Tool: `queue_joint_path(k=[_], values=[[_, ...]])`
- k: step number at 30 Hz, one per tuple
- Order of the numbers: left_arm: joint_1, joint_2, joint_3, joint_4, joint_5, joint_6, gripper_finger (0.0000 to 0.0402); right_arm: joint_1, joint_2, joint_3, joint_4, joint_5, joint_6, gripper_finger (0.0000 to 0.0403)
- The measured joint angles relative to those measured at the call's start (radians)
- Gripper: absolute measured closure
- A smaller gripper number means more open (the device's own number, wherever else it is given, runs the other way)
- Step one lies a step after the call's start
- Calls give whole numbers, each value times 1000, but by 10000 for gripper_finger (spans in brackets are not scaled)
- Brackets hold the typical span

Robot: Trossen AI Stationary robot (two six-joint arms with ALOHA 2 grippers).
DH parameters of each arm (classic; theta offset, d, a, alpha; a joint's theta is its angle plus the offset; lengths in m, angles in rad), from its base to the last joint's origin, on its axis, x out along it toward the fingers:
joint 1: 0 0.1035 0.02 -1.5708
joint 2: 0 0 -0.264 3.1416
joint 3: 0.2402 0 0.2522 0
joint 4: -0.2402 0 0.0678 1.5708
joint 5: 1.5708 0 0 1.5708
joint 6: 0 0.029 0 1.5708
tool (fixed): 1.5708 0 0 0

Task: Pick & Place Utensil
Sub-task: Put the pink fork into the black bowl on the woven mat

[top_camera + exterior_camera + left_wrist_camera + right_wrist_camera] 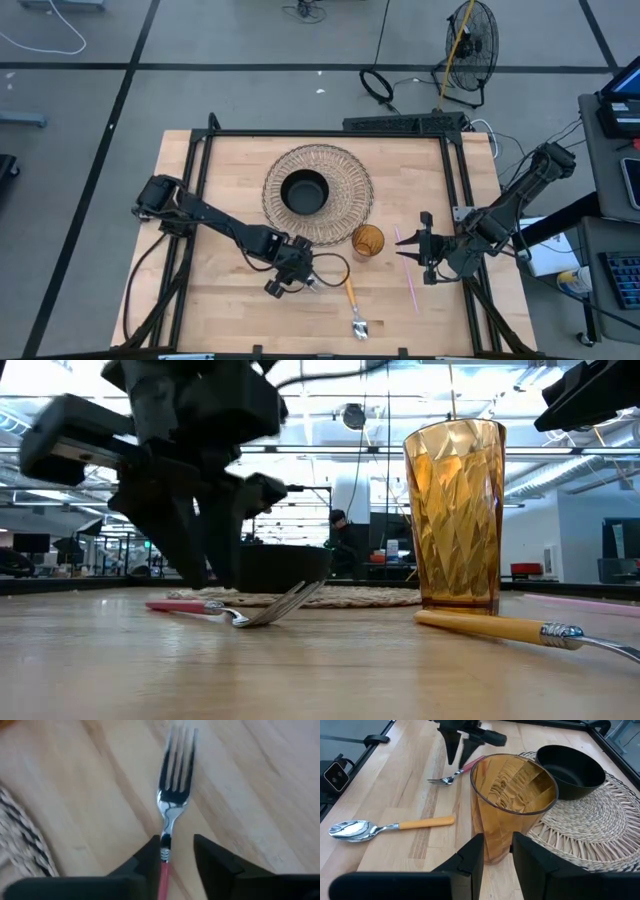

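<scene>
Left wrist view: left gripper jaws slightly apart astride fork handle, not clamped | right gripper part-open, empty | risk: off-centre handle slips at closure

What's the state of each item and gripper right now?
fork: flat on table, pink handle between left fingers, not lifted
left gripper: open, straddling fork handle
spoon: flat on table, untouched
amber glass: upright, empty
black bowl: upright on woven mat, empty
right gripper: open, holding nothing, near glass
</scene>
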Motion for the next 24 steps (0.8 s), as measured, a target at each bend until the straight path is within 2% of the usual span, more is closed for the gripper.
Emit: queue_joint_path(k=[3,6,13,17,24], values=[[27,8,0,-54,39,-40,231,0,0,0,1,0,0,314],[41,27,-2,-64,36,-61,203,0,0,0,2,0,0,314],[48,103,4,-50,81,-67,192,0,0,0,6,0,0,314],[49,117,4,-51,99,-60,230,0,0,0,6,0,0,314],[47,119,3,-44,133,-7,361,0,0,0,6,0,0,314]])
